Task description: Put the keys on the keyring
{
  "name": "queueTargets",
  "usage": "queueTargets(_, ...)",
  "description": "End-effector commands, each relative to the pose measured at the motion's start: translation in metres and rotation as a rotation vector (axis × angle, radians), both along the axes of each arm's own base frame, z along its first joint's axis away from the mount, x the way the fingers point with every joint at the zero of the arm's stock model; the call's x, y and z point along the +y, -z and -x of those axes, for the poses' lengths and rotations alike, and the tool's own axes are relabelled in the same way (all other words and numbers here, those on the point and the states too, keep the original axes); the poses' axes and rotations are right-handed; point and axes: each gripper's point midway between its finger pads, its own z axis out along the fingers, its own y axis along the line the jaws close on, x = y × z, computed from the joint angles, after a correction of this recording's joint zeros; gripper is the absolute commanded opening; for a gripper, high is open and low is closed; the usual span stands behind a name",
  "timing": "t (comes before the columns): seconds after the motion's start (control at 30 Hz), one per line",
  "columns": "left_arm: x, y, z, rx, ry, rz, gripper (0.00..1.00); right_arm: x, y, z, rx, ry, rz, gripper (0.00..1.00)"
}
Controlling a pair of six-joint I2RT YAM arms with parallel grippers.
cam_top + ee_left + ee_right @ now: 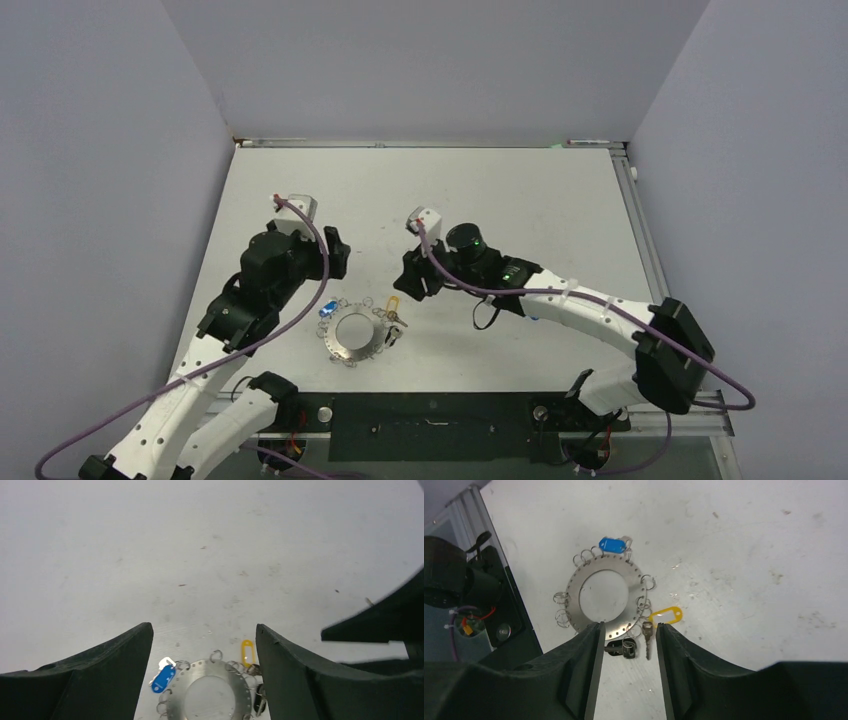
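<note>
The keyring [340,345] is a flat silver disc with a round hole and small split rings along its pierced rim, lying on the white table. It shows low between my left fingers [207,666] and ahead of my right fingers [635,587]. A blue-tagged key [326,310] [163,678] [611,544] lies at its edge. A yellow tag [392,302] [247,652] [665,615], a silver key [647,637] and a black-headed key [621,647] lie together at the opposite edge. My left gripper [338,258] [202,630] is open and holds nothing. My right gripper [408,285] [628,627] hovers open above those keys.
A black base rail [430,412] [499,595] runs along the near table edge just in front of the keyring. Grey walls close in the left, back and right sides. A metal strip [630,200] lines the right table edge. The right arm's dark body [390,625] shows in the left wrist view.
</note>
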Motion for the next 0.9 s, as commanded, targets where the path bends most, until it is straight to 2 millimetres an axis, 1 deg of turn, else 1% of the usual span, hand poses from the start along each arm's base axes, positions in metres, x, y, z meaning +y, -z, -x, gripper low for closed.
queueTargets(0.0,0.064,0.027,-0.014,0.094,-0.32,-0.011,0.72,0.044,-0.007,0.009,-0.023,-0.055,-0.015,0.44)
queueTargets(0.03,0.07,0.035,-0.015,0.113,-0.356,0.004,0.73,0.053,0.002,0.009,-0.004,-0.068,-0.009,0.47)
queueTargets(0.07,0.075,0.04,-0.015,0.127,-0.386,0.021,0.75,0.06,0.007,0.008,0.009,-0.073,-0.007,0.5)
queueTargets(0.17,0.086,0.055,-0.013,0.187,-0.468,0.069,0.77,0.075,0.026,-0.004,0.051,-0.025,0.053,0.53)
queueTargets(0.2,0.09,0.06,-0.012,0.213,-0.496,0.075,0.77,0.077,0.035,-0.007,0.071,-0.001,0.089,0.54)
queueTargets(0.27,0.097,0.07,-0.006,0.266,-0.554,0.085,0.77,0.084,0.043,-0.013,0.09,0.033,0.12,0.54)
queueTargets(0.33,0.1,0.079,0.0,0.313,-0.581,0.097,0.78,0.089,0.049,-0.016,0.1,0.061,0.137,0.53)
queueTargets(0.47,0.103,0.093,0.014,0.4,-0.657,0.182,0.8,0.097,0.064,-0.018,0.148,0.105,0.153,0.51)
queueTargets(0.57,0.105,0.106,0.019,0.453,-0.708,0.263,0.78,0.1,0.076,-0.017,0.191,0.126,0.162,0.49)
queueTargets(0.6,0.107,0.113,0.021,0.47,-0.73,0.283,0.77,0.102,0.078,-0.015,0.204,0.122,0.156,0.49)
queueTargets(0.67,0.108,0.127,0.024,0.501,-0.763,0.317,0.76,0.11,0.08,-0.004,0.235,0.076,0.134,0.47)
queueTargets(0.73,0.109,0.135,0.026,0.517,-0.796,0.348,0.73,0.12,0.083,0.011,0.268,0.028,0.108,0.46)
queueTargets(0.8,0.109,0.142,0.027,0.521,-0.819,0.38,0.72,0.129,0.089,0.027,0.299,-0.016,0.092,0.46)
queueTargets(0.87,0.107,0.148,0.028,0.524,-0.827,0.422,0.72,0.134,0.098,0.038,0.33,-0.034,0.084,0.45)
